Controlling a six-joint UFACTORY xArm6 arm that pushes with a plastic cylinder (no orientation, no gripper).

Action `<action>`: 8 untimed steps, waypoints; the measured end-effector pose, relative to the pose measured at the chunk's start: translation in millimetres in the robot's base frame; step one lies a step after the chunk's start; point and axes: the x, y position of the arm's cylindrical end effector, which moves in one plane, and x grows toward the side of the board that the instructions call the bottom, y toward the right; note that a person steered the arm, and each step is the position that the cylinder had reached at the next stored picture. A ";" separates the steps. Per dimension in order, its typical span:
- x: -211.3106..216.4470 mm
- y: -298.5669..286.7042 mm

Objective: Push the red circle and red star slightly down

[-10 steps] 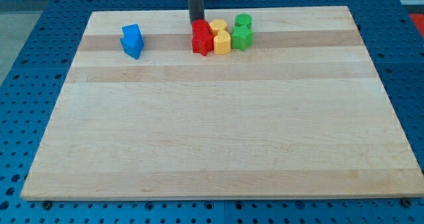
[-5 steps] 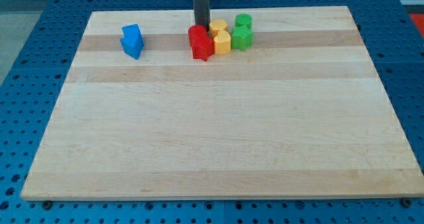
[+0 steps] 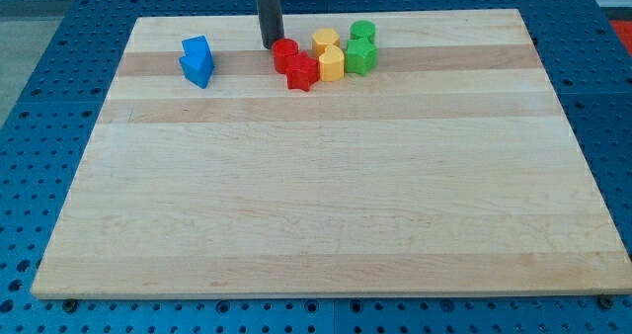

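Note:
The red circle (image 3: 285, 53) and the red star (image 3: 302, 73) sit near the view's top, touching each other, the star to the lower right of the circle. My tip (image 3: 271, 44) is just to the upper left of the red circle, close to it or touching. The rod rises straight up out of the view.
Two yellow blocks (image 3: 329, 55) stand right of the red pair, and two green blocks (image 3: 361, 48) right of those. Two blue blocks (image 3: 197, 60) sit together further left. All lie on the wooden board (image 3: 326, 196), ringed by a blue perforated table.
My tip moved right, then left, to the upper left of the red circle. The red circle and star shifted slightly down; the circle also moved a little left.

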 end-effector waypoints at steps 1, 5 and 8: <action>2.4 0.0; 15.0 2.1; 33.5 19.1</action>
